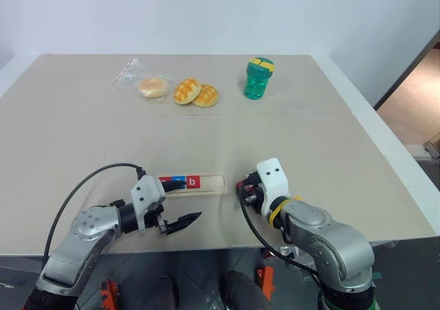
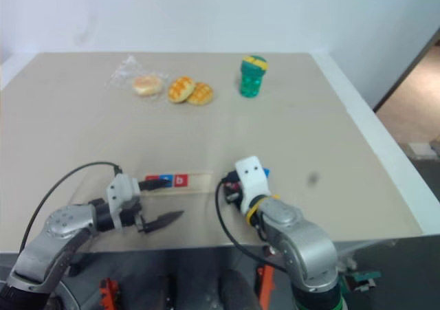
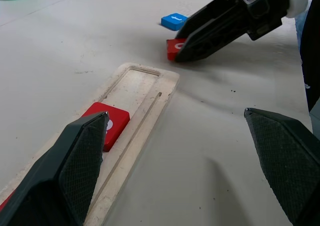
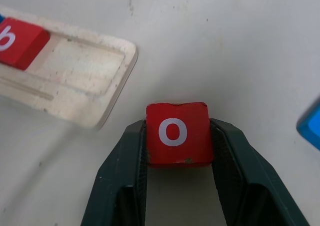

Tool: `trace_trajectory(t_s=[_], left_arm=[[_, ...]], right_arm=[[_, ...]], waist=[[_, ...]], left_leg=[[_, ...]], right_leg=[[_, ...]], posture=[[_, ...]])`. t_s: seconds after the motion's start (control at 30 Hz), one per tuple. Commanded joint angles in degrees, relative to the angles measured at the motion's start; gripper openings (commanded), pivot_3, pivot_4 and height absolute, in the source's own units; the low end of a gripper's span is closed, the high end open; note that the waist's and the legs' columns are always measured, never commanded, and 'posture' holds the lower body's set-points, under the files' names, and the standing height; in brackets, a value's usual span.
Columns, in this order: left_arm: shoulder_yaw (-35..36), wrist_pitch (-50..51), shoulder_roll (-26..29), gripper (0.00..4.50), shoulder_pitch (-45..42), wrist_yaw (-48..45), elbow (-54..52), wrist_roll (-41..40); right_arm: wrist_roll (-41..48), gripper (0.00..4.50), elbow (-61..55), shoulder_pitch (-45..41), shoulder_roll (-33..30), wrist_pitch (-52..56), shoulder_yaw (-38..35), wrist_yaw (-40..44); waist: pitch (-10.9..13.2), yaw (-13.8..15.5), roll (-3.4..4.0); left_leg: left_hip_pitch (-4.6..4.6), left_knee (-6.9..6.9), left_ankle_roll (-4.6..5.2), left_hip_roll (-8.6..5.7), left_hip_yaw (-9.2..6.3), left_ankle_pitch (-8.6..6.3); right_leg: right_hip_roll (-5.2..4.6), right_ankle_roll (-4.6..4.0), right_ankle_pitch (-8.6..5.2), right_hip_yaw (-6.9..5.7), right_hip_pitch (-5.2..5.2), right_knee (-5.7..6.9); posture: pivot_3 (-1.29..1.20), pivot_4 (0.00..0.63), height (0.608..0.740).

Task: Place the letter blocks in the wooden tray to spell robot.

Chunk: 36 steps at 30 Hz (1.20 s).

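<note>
Beside the tray's (image 4: 112,93) empty end, my right gripper (image 4: 179,136) sits clamped on the red o (image 4: 177,134) — lift clear, keep it flat, seat it touching the b (image 4: 17,43) — left gripper (image 1: 180,222) idle, fingers apart.

Red "o" block (image 4: 177,134) with white letter, just beside the pale wooden tray (image 4: 85,98). In the tray: red "b" block (image 1: 193,182), blue block (image 1: 179,181). Another blue block (image 3: 174,21) farther from the tray. Beige table (image 1: 309,145).
</note>
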Motion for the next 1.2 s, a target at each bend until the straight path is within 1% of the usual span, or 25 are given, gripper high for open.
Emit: trace_trajectory(t_s=[0.03,0.07,0.1,0.33,0.4,0.47,0.53,0.6,0.67,0.77,0.83,0.9,1.07,1.13,1.2], left_arm=[[0.45,-0.84,0.40,4.50,-0.12,-0.01,-2.28,-0.31],[0.47,-0.84,0.41,4.50,-0.08,0.00,-2.26,-0.28],[0.47,-0.87,0.41,4.50,-0.06,0.00,-2.22,-0.24],[0.35,-0.95,0.36,4.50,-0.20,-0.09,-1.90,-0.08],[0.30,-0.99,0.36,4.50,-0.24,-0.14,-1.88,-0.05],[0.34,-1.14,0.38,4.50,-0.30,-0.31,-2.00,-0.16],[0.16,-1.76,0.57,4.50,-0.46,-1.03,-2.15,-0.19],[-0.29,-2.24,0.74,4.50,-0.78,-1.88,-2.26,-0.22],[-0.96,-2.22,0.74,4.50,-1.15,-2.76,-2.47,-0.56],[-2.01,-2.27,0.77,4.50,-1.79,-4.08,-2.53,-0.59],[-2.49,-1.89,0.58,4.50,-2.38,-4.64,-2.47,-0.90],[-2.93,-1.62,0.61,4.50,-2.96,-5.23,-2.34,-1.09],[-3.09,-1.64,0.73,4.50,-3.71,-5.57,-1.82,-0.81],[-2.91,-1.66,0.77,4.50,-3.40,-5.15,-1.93,-0.57],[-2.70,-1.53,0.72,4.50,-2.73,-4.51,-2.41,-0.44]], right_arm=[[0.23,1.22,-0.53,-0.11,0.33,-1.09,-0.32,0.28],[0.34,1.22,-0.50,0.04,0.31,-1.12,-0.44,0.37],[0.44,2.02,-0.49,0.16,0.36,-1.19,-0.59,0.45],[0.53,4.47,-1.92,0.15,0.42,-2.80,-0.91,0.71],[0.93,4.47,-2.68,-0.78,0.57,-3.22,-2.02,1.08],[2.77,4.47,-3.57,-3.94,-0.97,-3.14,-5.24,3.72],[5.60,4.47,-3.39,-7.83,-4.50,-2.67,-8.97,8.13],[8.22,4.47,-1.77,-10.45,-8.88,-3.33,-10.62,12.91],[9.97,4.47,2.10,-12.30,-13.12,-7.77,-11.02,18.43],[10.97,4.47,9.64,-13.71,-19.01,-19.03,-8.19,29.66],[10.06,4.47,15.04,-14.26,-22.66,-28.84,-4.01,39.54],[9.12,4.47,20.56,-15.36,-24.97,-36.91,-0.17,48.35],[3.59,4.47,35.93,-19.83,-26.98,-58.33,6.55,64.37],[1.38,4.47,42.96,-22.19,-26.43,-65.10,7.89,68.01],[0.05,4.47,48.77,-24.04,-25.72,-69.71,8.70,70.88]], waist=[[0.00,0.00,0.00],[0.00,0.00,0.00],[0.00,0.00,0.00],[0.00,0.00,0.00],[0.00,0.00,0.00],[0.01,0.00,0.01],[0.02,-0.01,0.03],[0.01,0.03,0.02],[0.01,0.04,0.00],[0.01,0.05,0.00],[0.02,0.08,0.02],[0.03,0.02,0.02],[0.04,0.06,0.03],[0.05,0.05,0.03],[0.05,0.13,0.03]], left_leg=[[0.00,0.00,0.00,0.00,0.01,0.00],[0.00,0.00,0.00,0.00,0.01,0.00],[0.00,0.00,0.00,0.00,0.01,0.00],[0.00,0.00,0.00,0.00,0.00,0.00],[0.00,0.00,0.00,0.00,0.01,0.00],[0.00,0.00,0.00,0.00,0.01,0.00],[0.00,0.03,0.00,-0.01,0.05,0.00],[0.00,0.11,0.00,-0.02,0.06,0.00],[0.02,0.10,0.01,-0.04,0.05,0.01],[0.01,0.04,0.01,-0.06,0.07,0.00],[0.01,0.02,0.02,-0.06,0.09,-0.01],[0.03,0.02,0.04,-0.05,0.11,-0.02],[0.08,0.06,0.05,-0.01,0.08,-0.02],[0.09,0.09,0.05,-0.01,0.10,-0.02],[0.10,0.14,0.05,-0.02,0.17,-0.02]], right_leg=[[0.00,0.00,0.00,0.01,0.00,0.00],[0.00,0.00,0.00,0.01,0.00,0.00],[0.00,0.00,0.00,0.01,0.00,0.00],[0.00,0.00,0.00,0.01,0.00,0.00],[0.00,0.01,0.00,0.01,0.00,0.00],[0.00,0.01,0.00,0.01,0.00,0.00],[0.00,0.04,0.03,0.04,0.00,0.00],[-0.06,0.07,0.05,0.02,0.02,0.00],[-0.09,0.07,0.04,-0.01,0.09,-0.05],[-0.08,0.05,0.01,-0.01,0.08,-0.09],[-0.06,0.06,0.00,0.01,0.07,-0.09],[-0.02,0.06,0.00,0.03,0.07,-0.08],[0.05,0.04,0.02,0.01,0.10,-0.04],[0.04,0.06,0.04,0.03,0.12,-0.04],[0.02,0.07,0.08,0.07,0.13,-0.04]], posture=[[0.00,0.150,0.740],[0.00,0.150,0.740],[0.00,0.150,0.740],[0.00,0.150,0.740],[0.00,0.150,0.740],[0.00,0.150,0.740],[0.00,0.150,0.740],[0.00,0.150,0.740],[0.00,0.150,0.740],[0.00,0.150,0.740],[0.00,0.150,0.740],[0.00,0.150,0.740],[0.00,0.150,0.740],[0.00,0.150,0.740],[0.00,0.150,0.740]])
